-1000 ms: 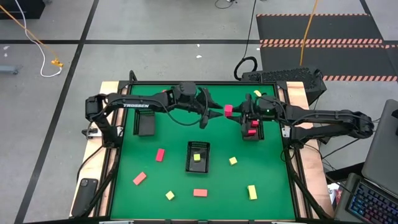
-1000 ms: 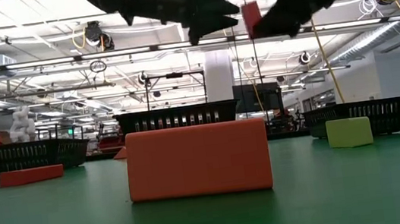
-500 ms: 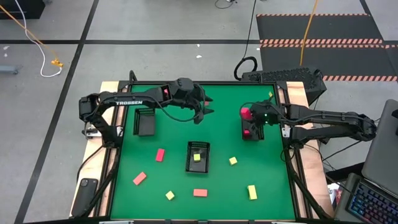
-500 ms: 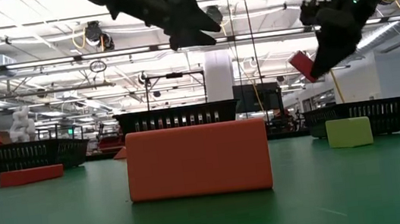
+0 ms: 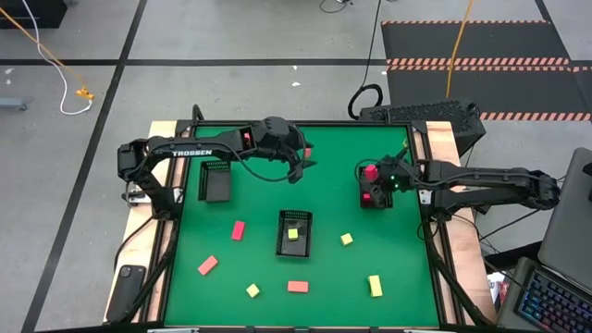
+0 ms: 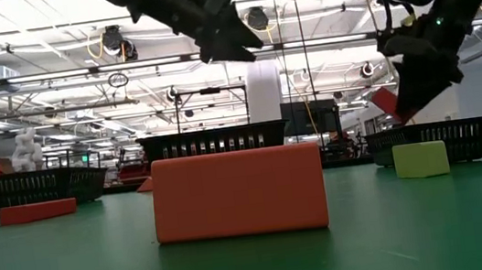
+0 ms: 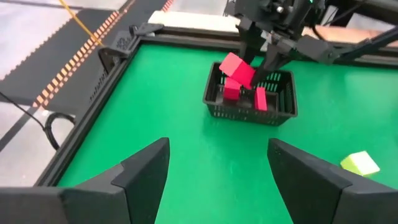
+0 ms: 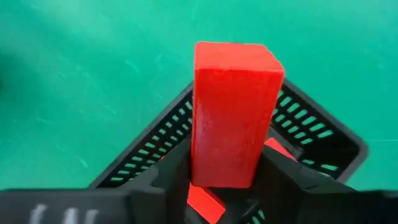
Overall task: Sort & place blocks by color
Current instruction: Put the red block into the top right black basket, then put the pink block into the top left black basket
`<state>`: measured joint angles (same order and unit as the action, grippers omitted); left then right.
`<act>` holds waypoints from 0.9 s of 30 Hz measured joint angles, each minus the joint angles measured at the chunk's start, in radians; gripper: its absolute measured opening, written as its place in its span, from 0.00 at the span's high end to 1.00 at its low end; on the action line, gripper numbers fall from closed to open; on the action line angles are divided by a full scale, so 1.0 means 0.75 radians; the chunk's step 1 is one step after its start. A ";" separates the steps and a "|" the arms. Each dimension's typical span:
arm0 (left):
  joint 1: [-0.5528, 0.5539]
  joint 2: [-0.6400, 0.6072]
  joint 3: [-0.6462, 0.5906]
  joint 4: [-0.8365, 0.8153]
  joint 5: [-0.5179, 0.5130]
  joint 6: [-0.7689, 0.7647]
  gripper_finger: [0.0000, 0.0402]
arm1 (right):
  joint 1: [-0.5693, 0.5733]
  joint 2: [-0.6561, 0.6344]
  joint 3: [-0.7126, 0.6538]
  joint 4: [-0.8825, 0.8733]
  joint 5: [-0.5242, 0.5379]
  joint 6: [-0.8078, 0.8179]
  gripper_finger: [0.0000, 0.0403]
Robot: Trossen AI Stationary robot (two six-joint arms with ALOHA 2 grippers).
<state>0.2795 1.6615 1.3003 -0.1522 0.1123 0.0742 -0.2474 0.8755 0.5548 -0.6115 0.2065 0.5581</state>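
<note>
My right gripper [image 5: 372,176] is shut on a pink-red bar block [image 8: 233,112] and hovers just over the right black tray [image 5: 375,194], which has other pink-red blocks [image 7: 260,98] lying in it. The left wrist view shows that block [image 7: 236,67] tilted above the tray's rim [image 7: 249,115]. My left gripper [image 7: 217,152] is open and empty, raised above the table's far middle [image 5: 305,157]. Loose blocks lie on the green mat: a pink-red one [image 5: 238,229], salmon ones [image 5: 207,265] [image 5: 297,286], and yellow ones [image 5: 252,290] [image 5: 375,285] [image 5: 346,239]. My right gripper pinches the bar block between its two fingers at one end [image 8: 227,168], so most of the bar sticks out beyond the fingertips [image 8: 177,171]. The fingers slant down from the table's right side. The block is lifted clear and tilted above the tray's inside.
A middle tray [image 5: 294,220] holds a yellow block [image 5: 293,234]. A left tray [image 5: 216,180] stands near the far left corner. A salmon block [image 6: 239,193] fills the foreground of the low view. The mat between the trays is green, with loose blocks on it.
My right gripper has carried the pink-red block from the far middle toward the table's right and down to just over the right tray, tipping it on the way. My left gripper has drawn back from the block toward the left and stayed high.
</note>
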 joint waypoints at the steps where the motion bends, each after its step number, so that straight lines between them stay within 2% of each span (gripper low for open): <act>1: 0.002 0.001 0.000 -0.016 0.000 0.000 0.32 | 0.000 0.000 -0.010 0.019 -0.004 0.008 0.55; 5: 0.010 0.001 0.000 -0.062 -0.001 0.000 0.32 | 0.000 0.000 -0.024 0.065 -0.044 0.008 0.39; 9: 0.022 0.002 0.000 -0.081 -0.005 0.000 0.32 | 0.000 -0.001 -0.024 0.089 -0.035 -0.020 0.32; 15: 0.054 0.002 0.000 -0.097 -0.155 -0.020 0.32 | 0.000 -0.001 -0.024 0.176 -0.033 -0.117 0.31; 20: 0.096 0.016 -0.001 -0.014 -0.355 -0.155 0.32 | -0.012 -0.001 -0.024 0.514 -0.033 -0.265 0.32; 24: 0.124 0.028 -0.001 -0.049 -0.423 -0.190 0.32 | -0.049 -0.001 -0.024 0.851 -0.032 -0.379 0.32; 27: 0.156 0.036 -0.002 -0.078 -0.406 -0.238 0.32 | -0.086 0.000 -0.013 0.955 -0.029 -0.461 0.32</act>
<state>0.3968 1.6885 1.2991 -0.2106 -0.1922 -0.1043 -0.3118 0.8752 0.5451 0.1047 0.1848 0.2124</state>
